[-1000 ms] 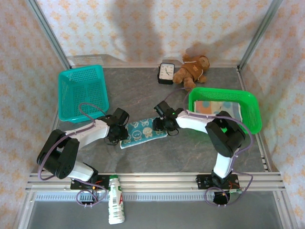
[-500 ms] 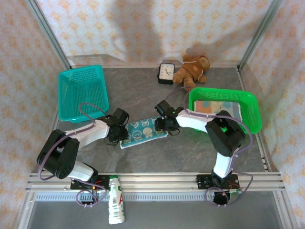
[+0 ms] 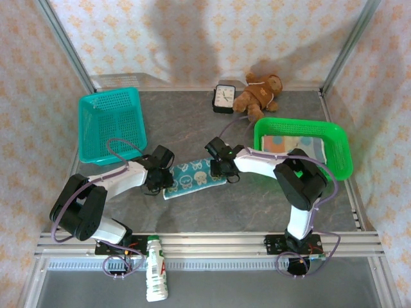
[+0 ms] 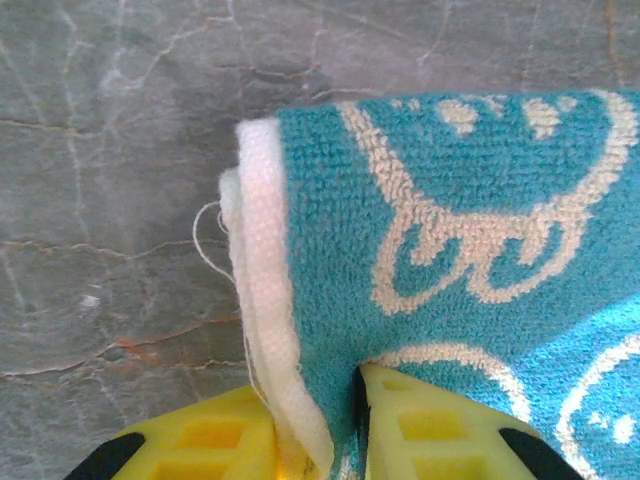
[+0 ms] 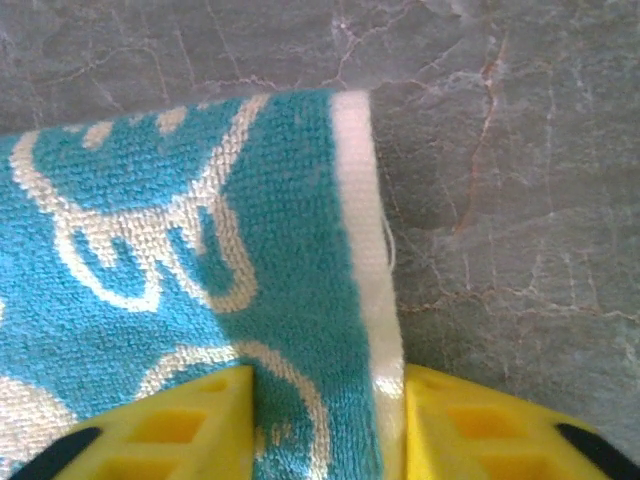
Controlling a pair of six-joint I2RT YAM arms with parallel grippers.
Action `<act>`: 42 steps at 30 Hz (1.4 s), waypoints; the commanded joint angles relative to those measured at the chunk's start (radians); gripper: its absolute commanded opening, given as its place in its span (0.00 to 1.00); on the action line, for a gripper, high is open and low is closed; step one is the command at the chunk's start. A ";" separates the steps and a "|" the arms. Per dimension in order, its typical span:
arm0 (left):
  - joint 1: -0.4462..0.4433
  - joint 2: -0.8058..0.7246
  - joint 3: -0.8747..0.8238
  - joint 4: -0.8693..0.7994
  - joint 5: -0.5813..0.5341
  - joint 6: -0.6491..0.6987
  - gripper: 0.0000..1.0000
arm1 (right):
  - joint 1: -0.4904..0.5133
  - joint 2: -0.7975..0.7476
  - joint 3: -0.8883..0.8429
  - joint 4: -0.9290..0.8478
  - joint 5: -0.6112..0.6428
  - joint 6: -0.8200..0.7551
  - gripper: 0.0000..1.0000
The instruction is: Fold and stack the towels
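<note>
Towel (image 3: 192, 174) lies flat, one end pinched by the left claw (image 4: 315, 392), the other end between fingers of the right claw (image 5: 328, 382), grip not clear.

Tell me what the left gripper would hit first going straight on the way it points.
The towel that the left gripper pinches by its white hem. It seems to point down at the cloth, so the table just beneath would probably stop it next.

I see one teal towel (image 3: 192, 174) with cream cartoon faces, folded to a narrow strip, lying a little slanted in the middle of the table (image 3: 192, 128); its short ends have a white hem. A second towel (image 3: 292, 142), cream with orange and blue dots, lies inside the green basket (image 3: 340, 151).
</note>
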 commanded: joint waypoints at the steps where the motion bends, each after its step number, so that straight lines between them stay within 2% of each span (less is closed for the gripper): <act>1: 0.005 0.004 -0.022 -0.025 0.001 0.008 0.25 | 0.035 0.070 -0.030 0.023 -0.072 0.017 0.30; 4: 0.006 -0.008 -0.017 -0.033 0.000 0.009 0.29 | 0.030 0.064 -0.041 0.026 -0.065 0.013 0.22; 10: 0.007 -0.051 0.030 -0.086 -0.022 0.019 0.47 | -0.002 0.015 -0.051 0.007 -0.050 0.006 0.00; 14: 0.010 -0.093 0.073 -0.117 -0.034 0.021 0.55 | -0.025 -0.056 -0.020 -0.065 0.007 -0.006 0.00; 15: 0.012 -0.105 0.086 -0.125 -0.038 0.019 0.63 | -0.032 -0.074 -0.005 -0.093 0.030 -0.008 0.00; 16: 0.011 -0.114 0.097 -0.131 -0.041 0.018 0.65 | -0.039 -0.087 0.011 -0.121 0.051 -0.008 0.00; 19: 0.011 -0.144 0.135 -0.142 -0.045 0.020 0.81 | -0.059 -0.129 0.066 -0.214 0.118 -0.015 0.00; 21: 0.012 -0.161 0.162 -0.144 -0.044 0.021 0.96 | -0.068 -0.159 0.101 -0.272 0.161 -0.018 0.00; 23: 0.012 -0.173 0.185 -0.146 -0.041 0.025 1.00 | -0.074 -0.183 0.140 -0.331 0.206 -0.022 0.00; 32: 0.012 -0.245 0.202 -0.102 -0.052 0.022 1.00 | -0.129 -0.237 0.291 -0.541 0.373 -0.055 0.00; 42: 0.014 -0.286 0.187 -0.111 -0.036 0.031 1.00 | -0.217 -0.240 0.381 -0.650 0.476 -0.074 0.00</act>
